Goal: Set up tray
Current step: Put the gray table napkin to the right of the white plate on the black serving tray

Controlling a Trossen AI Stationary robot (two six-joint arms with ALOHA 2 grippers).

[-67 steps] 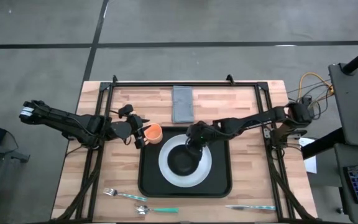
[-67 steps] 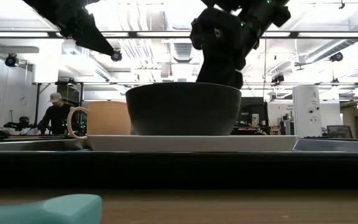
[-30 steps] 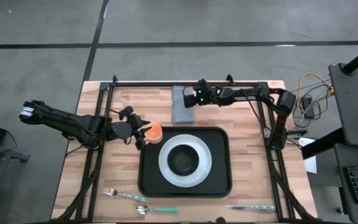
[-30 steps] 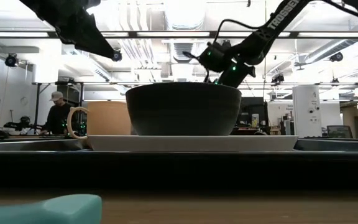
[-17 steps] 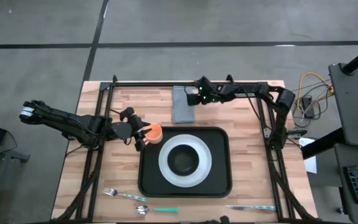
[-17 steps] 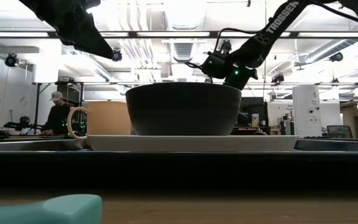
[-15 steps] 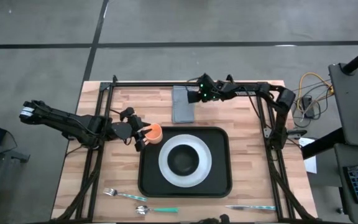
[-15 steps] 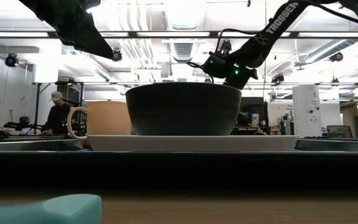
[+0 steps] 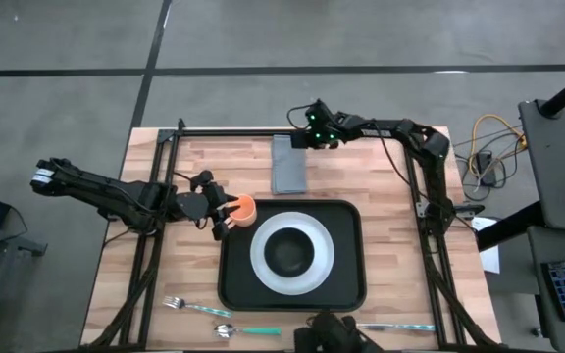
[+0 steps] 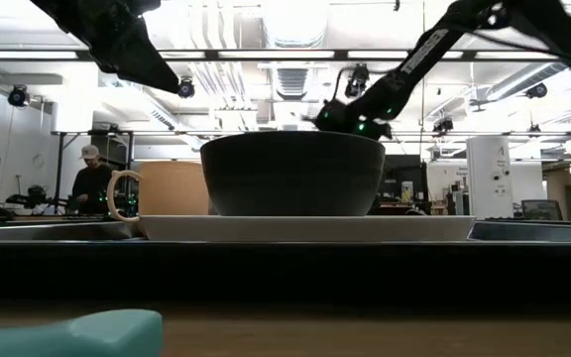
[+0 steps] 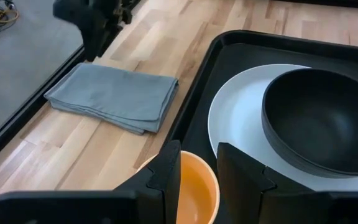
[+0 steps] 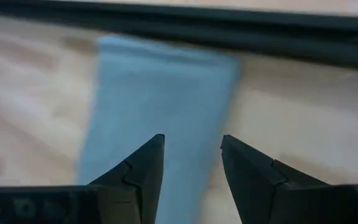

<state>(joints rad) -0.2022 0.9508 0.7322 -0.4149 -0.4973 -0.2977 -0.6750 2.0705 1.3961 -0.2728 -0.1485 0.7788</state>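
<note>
Tray: the tray [image 9: 346, 224] is lying flat on the table [image 9: 381, 172], toward its front middle, already carrying a white plate [image 9: 263, 257] with a black bowl [image 9: 290, 253] sitting on it.
Left pincer: the left pincer [image 9: 226, 210] is hanging just off the tray's rear left corner, its fingers [image 11: 169, 171] closed across the rim of an orange cup [image 9: 243, 208]; the left wrist view is showing one finger inside the cup and one outside.
Cup: it is at the tray's rear left corner, inside the rim; whether it is resting on the tray or being carried slightly above it cannot be told.
Right pincer: the right pincer [image 9: 300, 136] is reaching over the far end of the grey napkin [image 9: 288, 164] near the table's rear edge, fingers [image 12: 138, 171] spread apart and gripping nothing.
Napkin: it is lying folded on the bare wood behind the tray, apart from it.
Cutlery: a fork [image 9: 186, 306] and spoon [image 9: 248, 330] are waiting at the front left, a knife [image 9: 396, 327] at the front right, all outside the tray.
Step in hand: judging by the layout, the plate and bowl are placed, the cup is being brought in, and the napkin is being approached.
Next move: the right pincer probably needs to be coming down onto the napkin's end and pinching all its folds together, since a thin cloth is liable to slip or unfold; the left one needs to be leaving the cup in the corner beside the plate without knocking it.
</note>
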